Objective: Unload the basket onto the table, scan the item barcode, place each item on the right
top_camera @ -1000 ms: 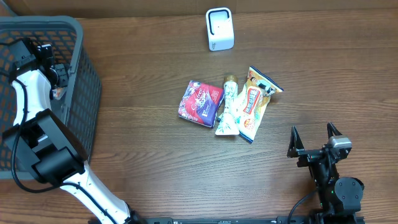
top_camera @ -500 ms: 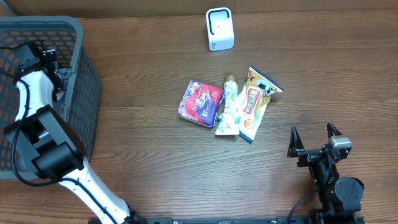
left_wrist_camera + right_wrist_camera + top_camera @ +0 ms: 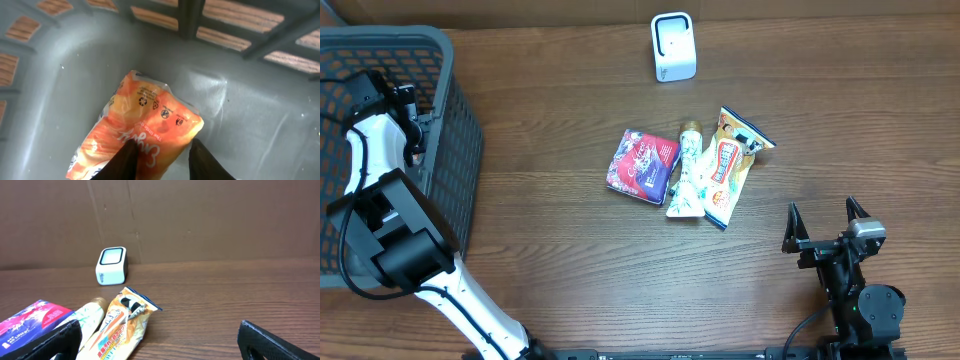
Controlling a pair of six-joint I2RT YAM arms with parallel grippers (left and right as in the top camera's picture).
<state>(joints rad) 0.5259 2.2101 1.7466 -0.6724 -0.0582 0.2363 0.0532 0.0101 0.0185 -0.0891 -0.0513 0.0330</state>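
Observation:
In the left wrist view an orange packet [image 3: 145,112] with printed symbols lies on the grey floor of the basket [image 3: 240,115]. My left gripper [image 3: 164,150] has its two dark fingers closed in on the packet's near end, which fills the gap between them. From overhead, the left gripper [image 3: 413,125] reaches down inside the basket [image 3: 460,110] at the far left. The white scanner [image 3: 672,46] stands at the back of the table. My right gripper [image 3: 825,222] rests open near the front right, holding nothing.
Three items lie mid-table: a dark red packet [image 3: 642,165], a pale green tube packet [image 3: 686,175] and a yellow-orange snack packet [image 3: 730,160]. The right wrist view shows the scanner [image 3: 111,265] before a cardboard wall [image 3: 200,220].
The left arm has shifted slightly further into the basket. The right arm and the table items have not moved.

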